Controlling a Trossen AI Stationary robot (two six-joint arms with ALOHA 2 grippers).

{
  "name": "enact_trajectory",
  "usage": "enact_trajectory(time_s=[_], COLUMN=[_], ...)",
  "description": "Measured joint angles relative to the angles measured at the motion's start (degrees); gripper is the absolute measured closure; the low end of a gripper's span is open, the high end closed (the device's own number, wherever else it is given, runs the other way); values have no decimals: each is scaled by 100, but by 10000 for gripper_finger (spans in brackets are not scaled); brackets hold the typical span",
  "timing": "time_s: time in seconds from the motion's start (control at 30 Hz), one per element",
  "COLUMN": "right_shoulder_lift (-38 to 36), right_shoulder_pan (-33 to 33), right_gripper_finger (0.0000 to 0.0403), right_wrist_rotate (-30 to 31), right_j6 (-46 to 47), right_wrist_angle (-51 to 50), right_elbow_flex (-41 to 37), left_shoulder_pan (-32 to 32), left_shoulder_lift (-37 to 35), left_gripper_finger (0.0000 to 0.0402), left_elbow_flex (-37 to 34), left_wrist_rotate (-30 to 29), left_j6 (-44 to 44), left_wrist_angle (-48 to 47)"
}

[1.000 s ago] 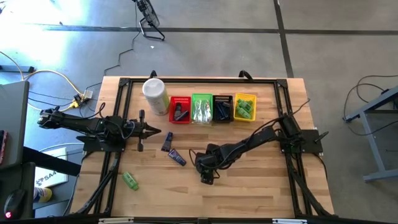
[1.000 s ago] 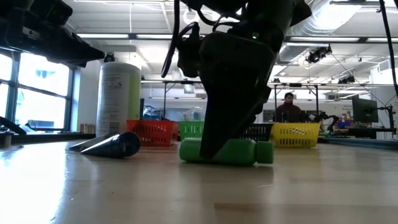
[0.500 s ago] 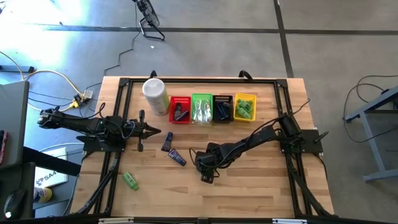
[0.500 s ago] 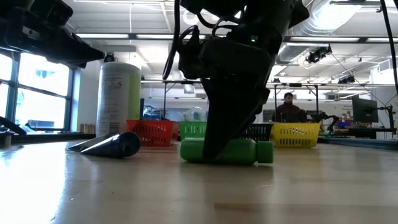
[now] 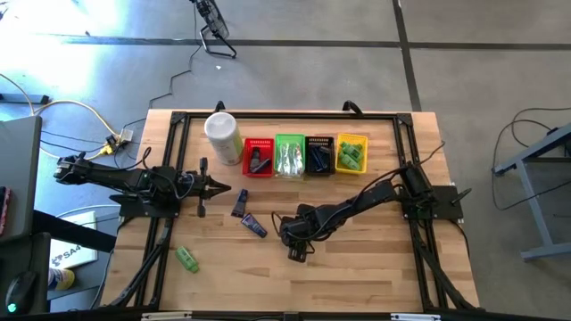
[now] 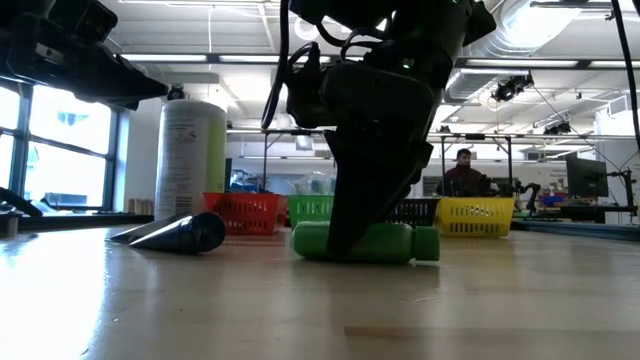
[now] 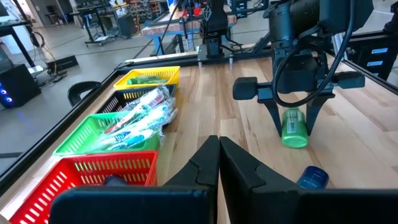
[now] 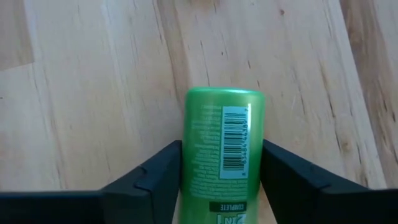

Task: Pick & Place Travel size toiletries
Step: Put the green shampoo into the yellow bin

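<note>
Bottle [image 8: 222, 165], green and lying on its side on the table [image 5: 375, 276] near the front middle, sits between the right gripper's [image 8: 221, 169] fingers [image 8: 155, 177], which flank it on both sides, tips down at the wood; they look to be at or almost at its flanks, though whether they already press it I cannot tell. The likely trouble is the round body: if the fingers meet it off-centre it could roll or squirt out along the table, and if they bite near one end it could tilt on the lift and drop before reaching the yellow basket [image 5: 352, 153], where other green bottles lie. The left gripper [image 7: 219, 163] waits at the table's left side with its fingers pressed together, holding nothing. Loose on the table I count two green bottles, this one and another [image 5: 186, 259] near the front left corner, plus two dark tubes [image 5: 250, 220] between the arms. Four baskets stand in a row at the back, red [image 5: 259, 157], green [image 5: 290, 156], black [image 5: 319, 155] and yellow, beside one white canister [image 5: 223, 136].
</note>
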Motion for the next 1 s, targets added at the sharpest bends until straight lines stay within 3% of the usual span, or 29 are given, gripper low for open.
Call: enact_trajectory(time_s=[0.8, 1.0], right_shoulder_lift=[-40, -299], right_shoulder_pan=[-3, -47], right_gripper_finger=[227, 232], right_wrist_rotate=[-98, -378], right_j6=[-27, -35], right_wrist_angle=[-132, -513], right_elbow_flex=[-8, -36], left_shoulder_pan=[0, 0], left_shoulder_lift=[1, 1], left_gripper_finger=[394, 394], left_elbow_flex=[0, 0], left_wrist_rotate=[-3, -4], left_j6=[0, 0], left_wrist_angle=[1, -2])
